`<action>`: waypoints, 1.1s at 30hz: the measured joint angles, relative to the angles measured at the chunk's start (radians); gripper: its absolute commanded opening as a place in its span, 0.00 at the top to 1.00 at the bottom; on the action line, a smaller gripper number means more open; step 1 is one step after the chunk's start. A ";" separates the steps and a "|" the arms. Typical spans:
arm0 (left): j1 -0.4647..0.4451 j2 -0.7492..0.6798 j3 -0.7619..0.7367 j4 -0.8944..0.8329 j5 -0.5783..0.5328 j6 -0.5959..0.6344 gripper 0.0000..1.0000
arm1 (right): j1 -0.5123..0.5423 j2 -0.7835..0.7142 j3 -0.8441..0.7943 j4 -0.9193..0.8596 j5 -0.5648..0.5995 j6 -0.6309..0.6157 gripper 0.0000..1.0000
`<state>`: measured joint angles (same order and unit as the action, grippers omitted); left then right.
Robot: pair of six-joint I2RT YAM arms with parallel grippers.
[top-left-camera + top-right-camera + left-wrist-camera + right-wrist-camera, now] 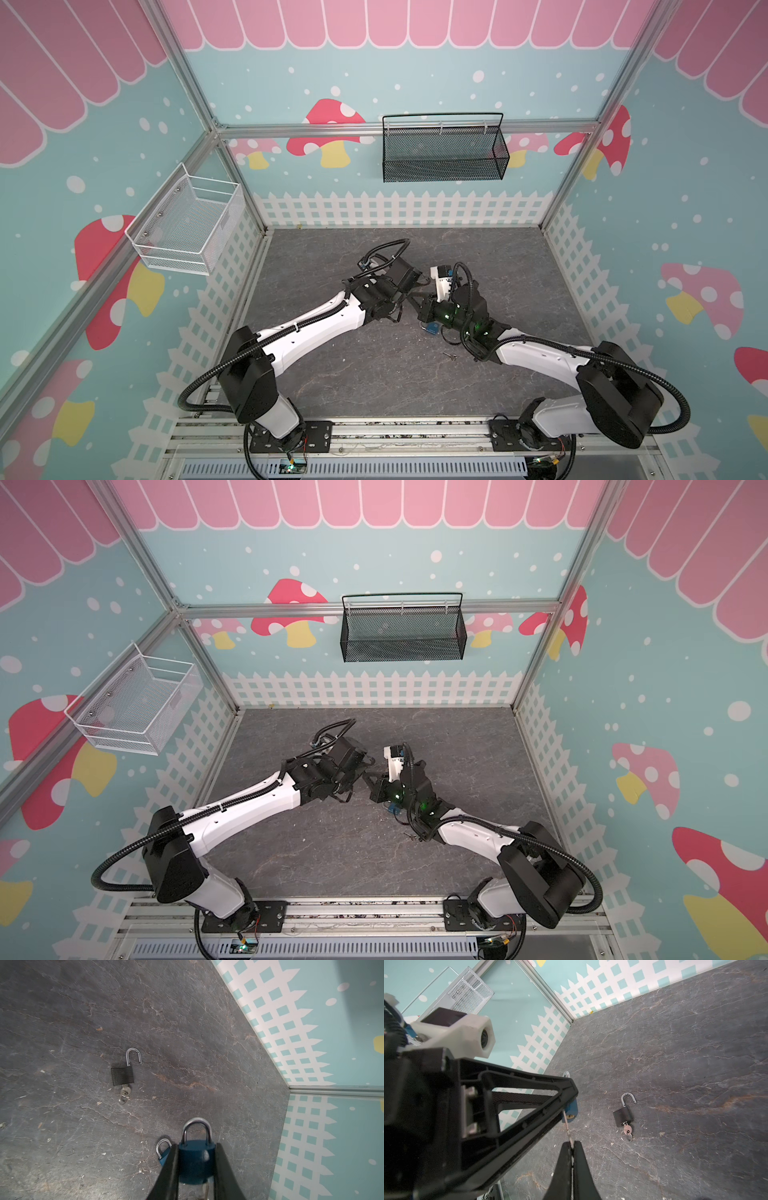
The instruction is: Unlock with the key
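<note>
**Inspector A:** What do we record for the left gripper (pixel 196 1147)?

**Inspector B:** We find it closed narrowly on the blue lock (pixel 195 1162), with one finger on each side edge of the body. The shackle stands clear beyond the fingertips, and both its legs are seated in the body. The lock is held above the bench (pixel 83 1022).

**Inspector A:** And the right gripper (pixel 572 1144)?

**Inspector B:** We note its jaws pressed together on the key (pixel 567 1125). Only the blade shows. It runs out from the fingertips toward the left gripper and reaches the underside of the blue lock. We cannot tell whether the tip has entered the keyhole, because the left gripper's finger covers that spot.

**Inspector A:** How do the two grippers stand to each other?

**Inspector B:** In both top views we see them tip to tip and close together.

**Inspector A:** Do we list anything else nearby?

**Inspector B:** A small blue lock (pixel 163 1154) lies on the bench just beside the left gripper, partly hidden behind one finger. A black lock (pixel 623 1115) lies on the bench well apart from both grippers. Its shackle is swung open, and a second key (pixel 626 1130) with a ring sits in its base.
</note>
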<state>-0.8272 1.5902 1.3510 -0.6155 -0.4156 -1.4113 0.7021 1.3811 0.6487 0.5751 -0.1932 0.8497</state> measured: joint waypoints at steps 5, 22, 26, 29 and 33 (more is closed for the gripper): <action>0.004 -0.018 -0.002 0.001 -0.001 0.000 1.00 | 0.000 -0.003 0.000 -0.025 0.017 -0.003 1.00; 0.004 -0.030 -0.006 0.009 0.000 -0.008 1.00 | 0.001 -0.003 0.034 -0.051 0.026 -0.003 1.00; 0.004 -0.030 -0.013 0.010 -0.001 -0.011 1.00 | 0.011 -0.002 0.037 -0.054 0.028 -0.003 1.00; 0.006 -0.031 -0.013 0.010 -0.001 -0.014 1.00 | 0.014 -0.001 0.037 -0.056 0.032 -0.003 1.00; 0.008 -0.031 -0.013 0.011 -0.003 -0.015 1.00 | 0.022 0.002 0.037 -0.060 0.036 -0.002 1.00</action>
<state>-0.8188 1.5593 1.3380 -0.6044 -0.4183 -1.4265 0.7242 1.3834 0.6857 0.5152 -0.1570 0.8474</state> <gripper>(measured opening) 0.207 0.048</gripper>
